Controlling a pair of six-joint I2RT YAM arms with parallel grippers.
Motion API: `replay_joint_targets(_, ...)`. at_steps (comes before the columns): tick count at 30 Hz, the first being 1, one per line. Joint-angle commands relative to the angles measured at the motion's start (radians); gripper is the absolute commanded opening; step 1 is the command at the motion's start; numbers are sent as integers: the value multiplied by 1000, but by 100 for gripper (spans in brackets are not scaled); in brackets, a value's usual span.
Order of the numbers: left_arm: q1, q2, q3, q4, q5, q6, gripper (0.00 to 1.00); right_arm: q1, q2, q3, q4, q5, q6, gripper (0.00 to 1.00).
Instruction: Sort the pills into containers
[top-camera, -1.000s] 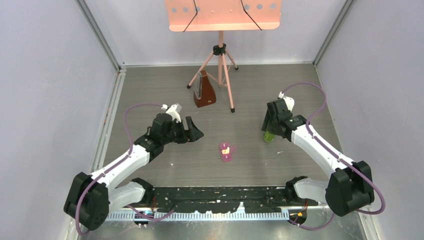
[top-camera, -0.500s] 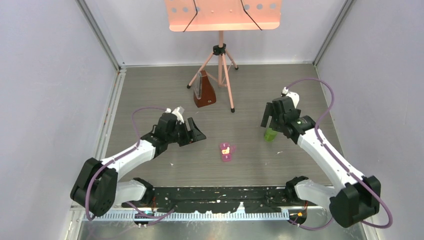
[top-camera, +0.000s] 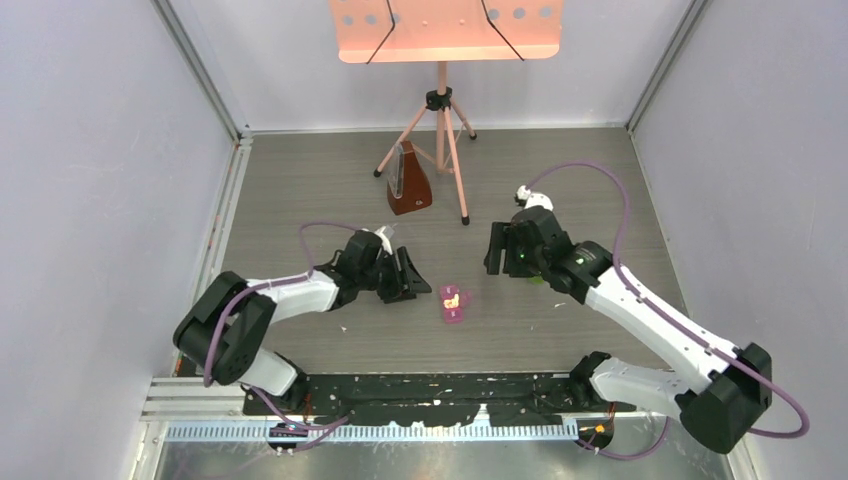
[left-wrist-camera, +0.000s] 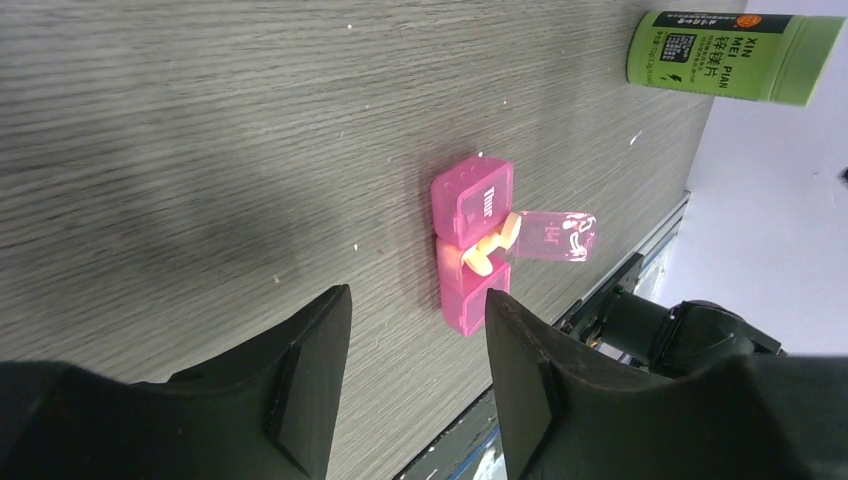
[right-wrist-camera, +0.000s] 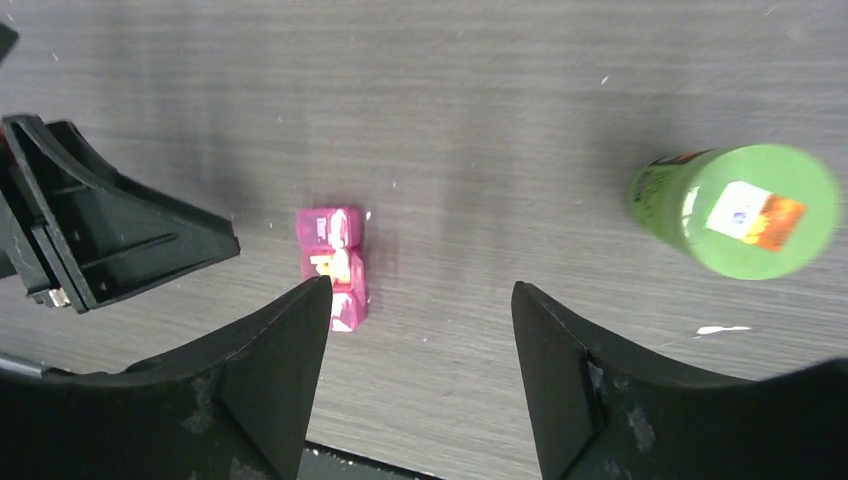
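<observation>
Though both have neared the pill box (top-camera: 453, 302), left gripper (left-wrist-camera: 418, 293) and right gripper (right-wrist-camera: 421, 283) gape empty.

The pink pill box (left-wrist-camera: 470, 192) lies flat near the tabletop's (left-wrist-camera: 200, 150) centre, its middle lid flipped open (outer lids shut), with orange-yellow pills (left-wrist-camera: 480, 260) heaped in that compartment.

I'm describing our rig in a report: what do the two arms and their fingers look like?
The left arm and right arm match: white tubular links between bulky black joint housings, with a purple cable looping along each. The fingers are matte black, broad wedge-shaped plates; the right arm's show faint pale scuffs.
</observation>
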Motion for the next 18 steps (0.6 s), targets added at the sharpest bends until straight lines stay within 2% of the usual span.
replay_joint_targets(1, -22, 54, 55, 83, 21, -56, 53, 29, 77, -27, 73, -74, 69, 75)
replay_joint_targets(6, -24, 109, 67, 126, 29, -99, 54, 38, 194, -8, 95, -122, 61, 78)
replay_joint_targets(18, -31, 179, 121, 116, 42, -170, 49, 61, 365, 32, 146, -168, 60, 73)
